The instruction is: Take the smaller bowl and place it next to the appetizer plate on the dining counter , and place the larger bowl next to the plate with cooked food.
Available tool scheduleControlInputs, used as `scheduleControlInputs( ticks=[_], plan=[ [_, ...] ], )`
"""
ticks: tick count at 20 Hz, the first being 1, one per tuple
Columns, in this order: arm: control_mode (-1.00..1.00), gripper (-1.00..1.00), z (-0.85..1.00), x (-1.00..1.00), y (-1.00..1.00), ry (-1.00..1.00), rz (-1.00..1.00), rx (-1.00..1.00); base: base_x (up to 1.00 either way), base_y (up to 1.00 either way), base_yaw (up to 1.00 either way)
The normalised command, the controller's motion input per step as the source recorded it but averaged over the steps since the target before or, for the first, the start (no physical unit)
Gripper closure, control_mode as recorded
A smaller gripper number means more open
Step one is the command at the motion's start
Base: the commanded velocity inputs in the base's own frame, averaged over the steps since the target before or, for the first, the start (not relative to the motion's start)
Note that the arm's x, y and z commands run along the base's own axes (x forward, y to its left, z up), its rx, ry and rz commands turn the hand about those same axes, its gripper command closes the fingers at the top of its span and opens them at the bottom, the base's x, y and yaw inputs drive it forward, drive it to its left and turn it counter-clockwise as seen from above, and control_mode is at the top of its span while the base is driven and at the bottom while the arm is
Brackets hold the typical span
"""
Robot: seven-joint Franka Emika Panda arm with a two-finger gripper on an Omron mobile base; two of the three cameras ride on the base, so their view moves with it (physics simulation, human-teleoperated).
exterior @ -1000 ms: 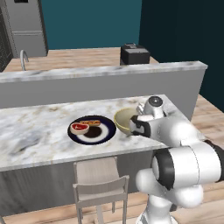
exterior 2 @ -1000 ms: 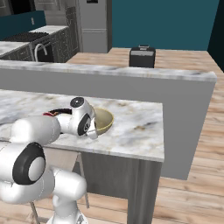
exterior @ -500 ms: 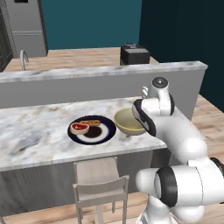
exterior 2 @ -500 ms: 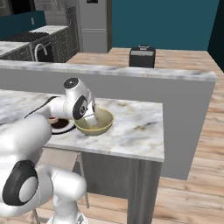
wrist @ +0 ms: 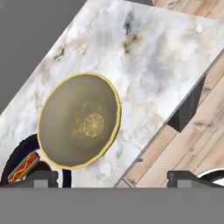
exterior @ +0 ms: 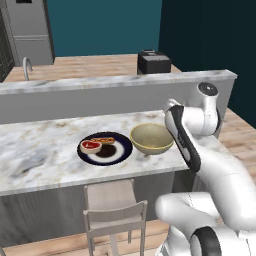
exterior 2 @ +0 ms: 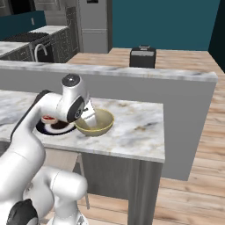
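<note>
The larger bowl (exterior: 151, 138) (exterior 2: 94, 123) (wrist: 78, 120), yellowish-tan with a golden rim, stands upright on the dining counter (exterior: 40, 160) (exterior 2: 136, 127) (wrist: 144, 57). It sits right beside the plate with cooked food (exterior: 105, 148) (exterior 2: 55, 126) (wrist: 17, 168), a dark plate with red and white pieces. My gripper (wrist: 113, 178) (exterior 2: 90, 119) hovers above the bowl, open, with nothing between its fingers. The smaller bowl and the appetizer plate are out of view.
A raised grey wall with a marble top (exterior: 100, 97) (exterior 2: 145, 88) runs behind the counter. The counter's end edge (exterior 2: 160, 132) lies just past the bowl. A stool (exterior: 112, 210) stands below the plate. A black bin (exterior: 154, 62) (exterior 2: 143, 57) sits on the floor behind the wall.
My hand has lifted off the larger bowl and pulled up and back, its jaws spreading a little wider. The bowl stays on the counter beside the dark plate.
</note>
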Motion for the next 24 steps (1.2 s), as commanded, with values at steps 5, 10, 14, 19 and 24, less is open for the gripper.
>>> scheduleControlInputs(
  ticks=[5, 10, 14, 19, 24],
  plan=[
    [-1.00, -1.00, 0.00, -0.77, 0.35, 0.00, 0.56, -0.17, 0.00, 0.00, 0.00],
    [-1.00, -1.00, 0.05, -0.44, 0.30, 0.00, 0.55, -0.27, 0.00, 0.00, 0.00],
    [-1.00, -1.00, 0.13, -0.26, 0.31, 0.00, 0.39, -0.35, 0.00, 0.00, 0.00],
    [-1.00, -1.00, 0.65, -0.02, 0.00, -0.05, 0.17, -0.27, 0.00, 0.00, 0.00],
    [-1.00, -1.00, 0.52, -0.09, -0.07, -0.26, 0.03, -0.14, 0.00, 0.00, 0.00]
  ],
)
